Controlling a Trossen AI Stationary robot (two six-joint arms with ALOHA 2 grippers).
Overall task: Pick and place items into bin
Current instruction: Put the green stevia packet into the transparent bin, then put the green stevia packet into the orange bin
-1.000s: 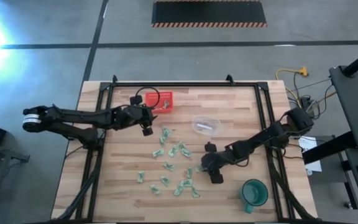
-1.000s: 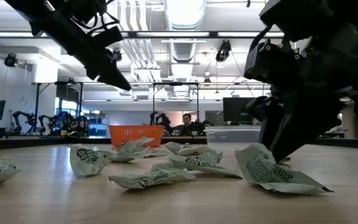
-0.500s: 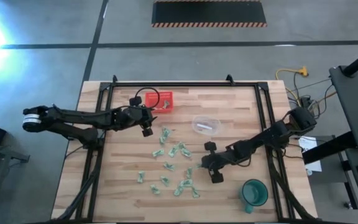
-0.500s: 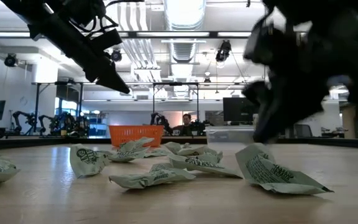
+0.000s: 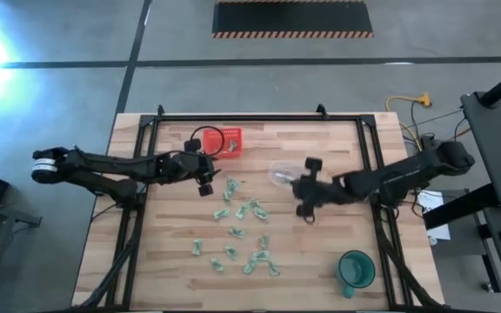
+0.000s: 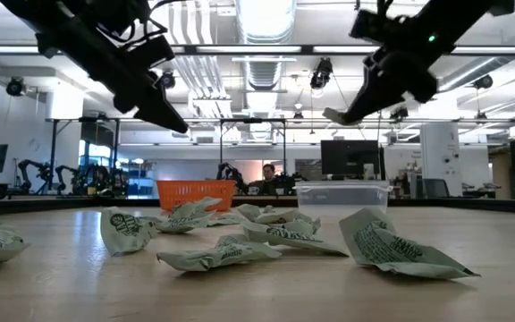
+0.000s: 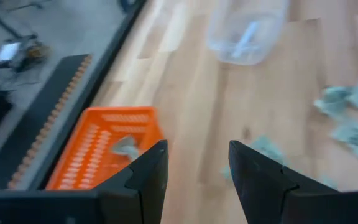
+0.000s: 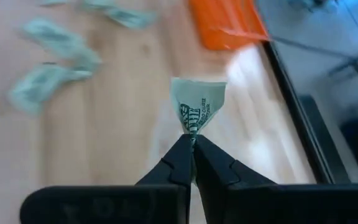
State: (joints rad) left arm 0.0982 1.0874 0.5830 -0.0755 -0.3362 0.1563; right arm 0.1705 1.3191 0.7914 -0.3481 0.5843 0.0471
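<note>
Several pale green crinkly wrapped items (image 5: 243,233) lie scattered on the middle of the wooden table, and they fill the foreground of the low view (image 6: 240,240). My right gripper (image 8: 192,140) is shut on one item (image 8: 197,102) and hangs high above the table (image 6: 336,114), beside a clear tub (image 5: 282,174). My left gripper (image 7: 197,158) stands open in the air near the red bin (image 5: 224,141), with nothing between its fingers. One item (image 7: 127,145) lies inside the bin (image 7: 101,152). My right gripper pinches the item's gathered lower end (image 8: 191,129) between its two fingertips. The rest of the wrapper fans out beyond the fingertips. The fingers slant downward from the table's right side. The item is lifted clear of the table.
The clear plastic tub (image 6: 342,193) stands right of the bin, just under my right gripper. A green cup (image 5: 355,269) sits near the front right corner. A black frame (image 5: 259,117) runs along the table's edges.
My right gripper has shut on one item among the scattered ones and risen well clear of the table. It has swung toward the far edge until it is beside the clear tub, and its wrist has turned. The left arm has shifted slightly.
</note>
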